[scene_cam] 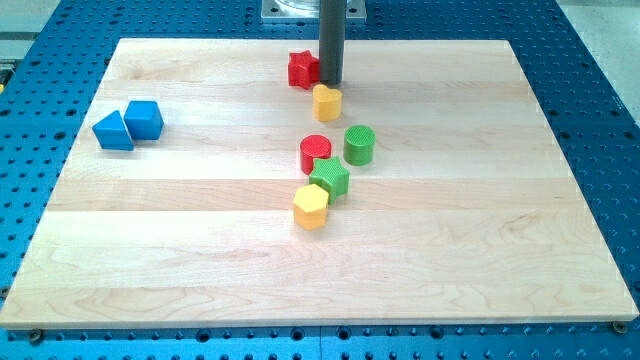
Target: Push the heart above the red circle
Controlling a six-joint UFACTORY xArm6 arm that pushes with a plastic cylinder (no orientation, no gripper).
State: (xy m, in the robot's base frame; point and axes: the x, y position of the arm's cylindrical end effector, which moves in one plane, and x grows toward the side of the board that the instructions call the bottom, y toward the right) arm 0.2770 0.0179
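The yellow heart (327,102) lies near the view's top centre. The red circle (316,153) lies below it, a short gap apart. My tip (330,82) stands just above the yellow heart, touching or nearly touching its top edge. A red star (301,70) sits right beside the tip on its left.
A green circle (360,144) sits right of the red circle. A green star and a yellow hexagon (311,206) lie below the red circle. A blue triangle (112,131) and a blue cube (144,119) sit at the view's left. The wooden board (480,250) lies on a blue perforated table.
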